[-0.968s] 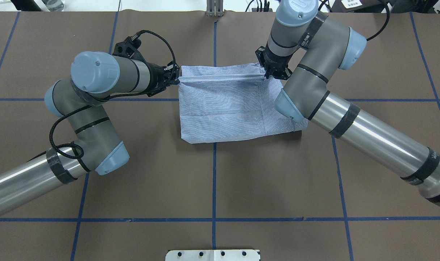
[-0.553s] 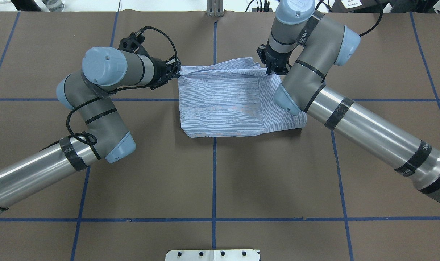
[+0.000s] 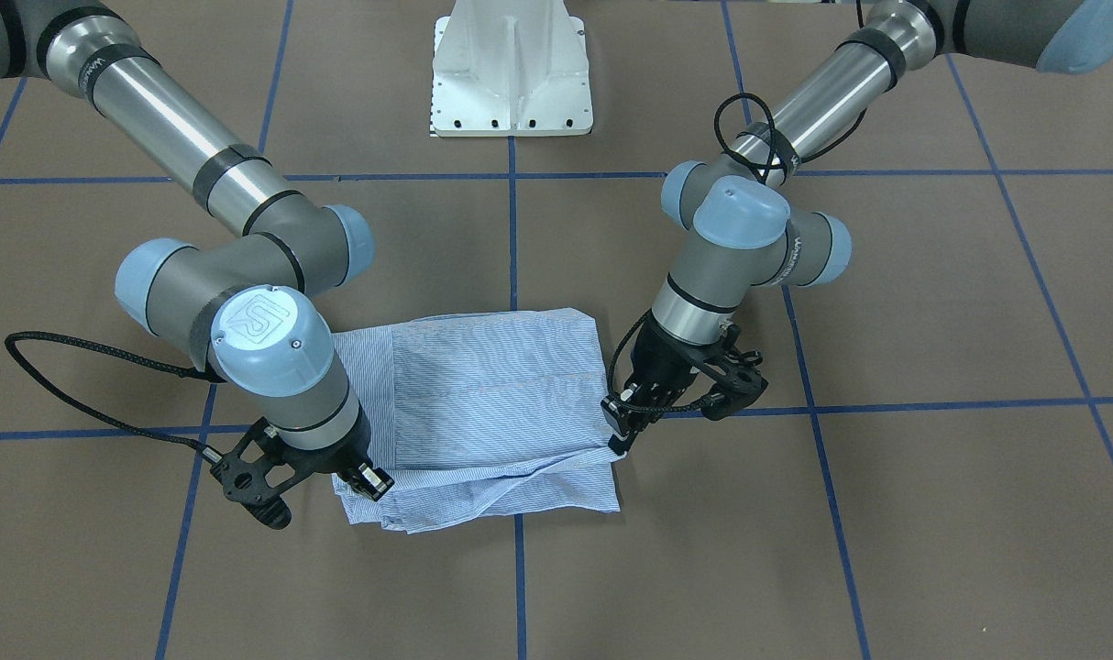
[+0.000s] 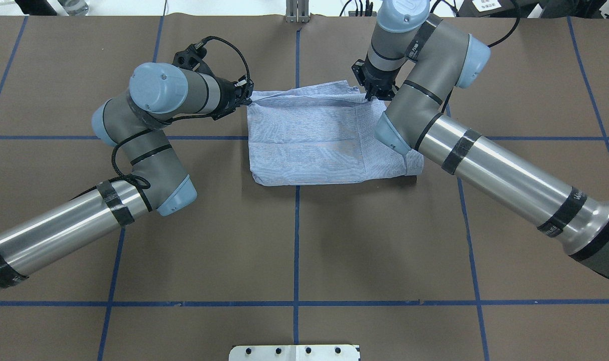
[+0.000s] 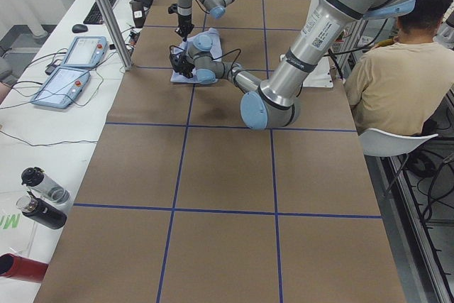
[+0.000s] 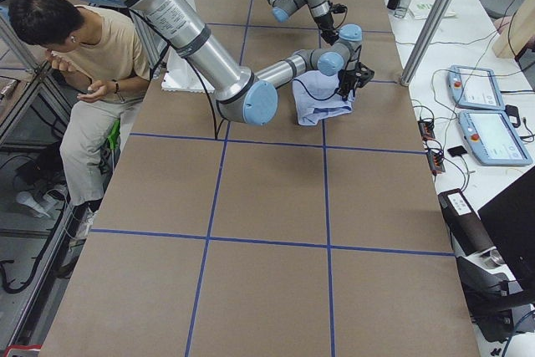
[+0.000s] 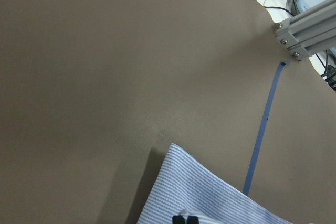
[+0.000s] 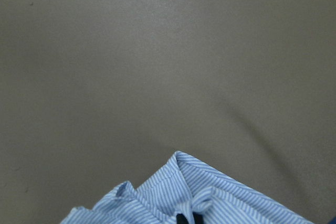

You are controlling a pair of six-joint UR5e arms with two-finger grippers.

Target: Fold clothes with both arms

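Striped cotton lies in a rough rectangle at the far middle of the brown paper-covered table (image 4: 294,240). This is the light blue-and-white finely striped shirt (image 4: 304,145), already doubled over, with its near edge flat and square to the blue tape lines (image 4: 296,250). The black two-finger left gripper (image 4: 248,99) is pinched tight on the shirt's far left corner. The black two-finger right gripper (image 4: 372,96) is clamped on the far right corner. Each wrist view shows the fingertips closed together with striped cloth bunched between them. The far edge between the grippers sags and shows diagonal creases, so the layers there are not lying flush.

The step in hand appears to be settling this held edge. To do it well, both grippers should likely draw slightly apart to take out the slack. They should travel at the same height and pace so the edge runs parallel to the near one, lower until the cloth rests on the table, and only then let go together. Uneven motion would probably skew the rectangle.
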